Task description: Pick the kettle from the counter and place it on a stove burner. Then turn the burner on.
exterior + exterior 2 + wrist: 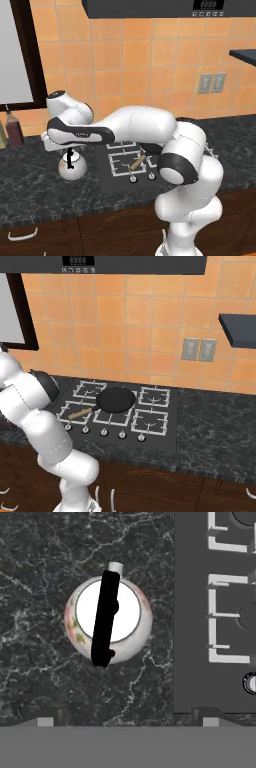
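The kettle (107, 617) is seen from straight above in the hand view: a squat silvery-white round body with a black handle across its top. It stands on the dark marbled counter (45, 677), just left of the cooktop. My gripper (127, 722) hangs above it, open, fingertips wide apart and holding nothing. In the left base view the kettle (71, 168) sits under my bent arm. The nearest stove burner (121, 164) is a pale wire grate to its right, with a matching burner (150, 421) at the cooktop's front right.
A black frying pan (116, 399) with a wooden handle (80, 413) lies across the middle burners. Small silver knobs (104, 432) line the cooktop's front edge. A dark bottle (14, 129) stands at the counter's back left. A range hood (170, 7) hangs overhead.
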Robot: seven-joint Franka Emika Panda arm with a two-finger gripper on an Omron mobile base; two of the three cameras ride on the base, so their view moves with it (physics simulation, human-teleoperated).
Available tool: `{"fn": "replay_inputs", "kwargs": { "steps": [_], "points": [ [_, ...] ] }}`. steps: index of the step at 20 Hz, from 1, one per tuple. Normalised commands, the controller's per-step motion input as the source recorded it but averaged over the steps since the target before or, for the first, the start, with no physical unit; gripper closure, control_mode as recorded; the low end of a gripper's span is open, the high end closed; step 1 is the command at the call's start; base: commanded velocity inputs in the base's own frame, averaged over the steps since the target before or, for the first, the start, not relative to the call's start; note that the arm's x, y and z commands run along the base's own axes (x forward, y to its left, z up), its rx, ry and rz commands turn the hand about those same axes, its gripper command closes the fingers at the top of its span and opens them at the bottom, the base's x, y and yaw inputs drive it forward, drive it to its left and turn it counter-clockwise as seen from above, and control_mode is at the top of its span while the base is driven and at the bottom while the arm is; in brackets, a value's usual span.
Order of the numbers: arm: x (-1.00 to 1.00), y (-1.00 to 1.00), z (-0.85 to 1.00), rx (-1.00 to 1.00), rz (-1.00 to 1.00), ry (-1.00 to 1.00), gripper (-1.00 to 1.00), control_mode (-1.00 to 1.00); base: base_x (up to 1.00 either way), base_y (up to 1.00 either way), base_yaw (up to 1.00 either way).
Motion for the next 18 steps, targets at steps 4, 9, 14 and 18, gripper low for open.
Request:
{"fn": "replay_inputs", "kwargs": {
  "steps": [4, 9, 14, 18],
  "points": [
    [0.31, 0.07, -0.32, 0.00, 0.00, 0.00, -1.00, -1.00, 0.00, 0.00, 0.00],
    [0.33, 0.16, -0.40, 0.00, 0.00, 0.00, -1.00, -1.00, 0.00, 0.00, 0.00],
    [0.37, 0.24, -0.29, -0.01, 0.00, 0.00, -1.00, -1.00, 0.00, 0.00, 0.00],
    [0.20, 0.04, -0.20, -0.06, 0.00, 0.00, 1.00, -1.00, 0.00, 0.00, 0.00]
  ]
}}
